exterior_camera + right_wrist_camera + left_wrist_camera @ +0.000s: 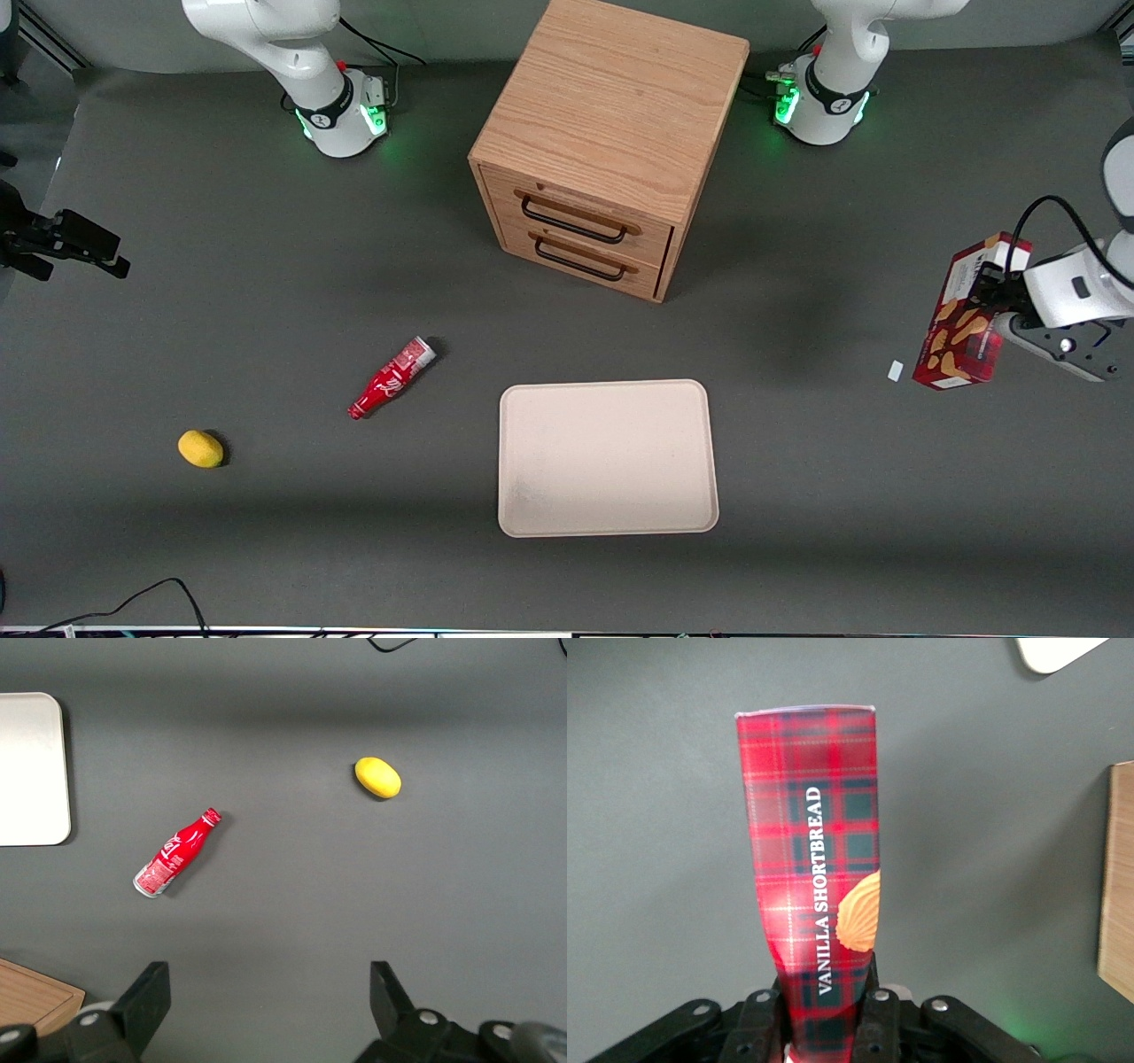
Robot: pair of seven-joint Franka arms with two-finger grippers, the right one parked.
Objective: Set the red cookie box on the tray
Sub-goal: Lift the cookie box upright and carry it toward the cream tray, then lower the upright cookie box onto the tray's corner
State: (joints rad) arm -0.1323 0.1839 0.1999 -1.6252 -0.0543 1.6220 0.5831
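on the grey worktop [797, 461], nearest the front camera, the tray [608, 458] is seen lying flat with nothing on it, a corner of it also caught in the left wrist view [1056, 652] and an edge in the right wrist view [31, 771]. a yellow lemon-like fruit [201, 448] is found at about nine o'clock from the tray, toward the parked arm's end of the worktop, and a small red bottle [391, 378] is laid on its side at roughly ten o'clock from the tray, between the fruit and the tray and a little farther from the camera. the red cookie box [966, 315] is held at about two o'clock from the tray, well apart from it, toward the working arm's end of the worktop and raised off the surface. the tool [990, 303] is seen clamped on the box, its fingers [873, 1028] pressed against the plaid sides near one end, with the lettering "vanilla shortbread" readable along the carton [815, 868]. a small white scrap [895, 370] is seen on the worktop just beside the box. farthest off, at twelve o'clock from the tray, a wooden drawer cabinet [611, 142] with two dark handles is stood.
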